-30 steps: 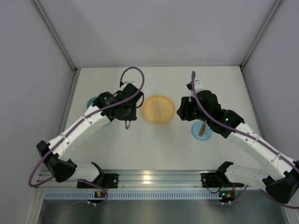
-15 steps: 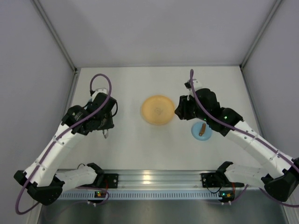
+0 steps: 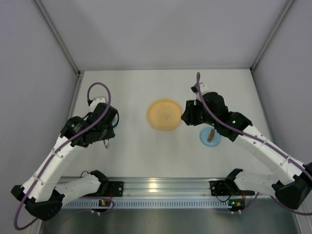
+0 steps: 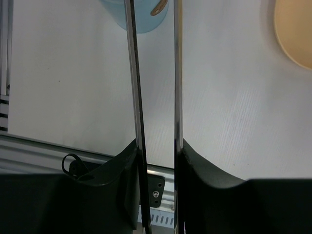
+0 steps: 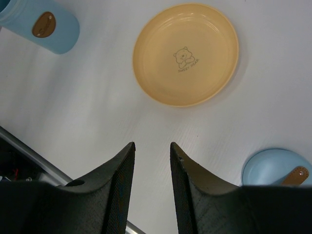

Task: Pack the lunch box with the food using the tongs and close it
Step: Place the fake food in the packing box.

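My left gripper (image 4: 157, 146) is shut on the silver tongs (image 4: 138, 92); their two arms run up between its fingers toward the light blue lunch box (image 4: 146, 17) at the top edge. From above, that gripper (image 3: 106, 141) sits at the left, and the arm hides the tub. In the right wrist view the lunch box (image 5: 46, 25) stands upright at top left. Its blue lid (image 3: 210, 137) with the brown knob lies on the table under my right arm. My right gripper (image 5: 152, 144) hangs open and empty near the orange plate (image 5: 186, 53). No food shows.
The orange plate (image 3: 165, 114) lies mid-table with only a bear print on it. A metal rail (image 3: 156, 187) runs along the near edge. Grey walls close in the left, back and right sides.
My left arm has swung left and toward the near edge, away from the plate, carrying the tongs. The right arm has barely shifted.
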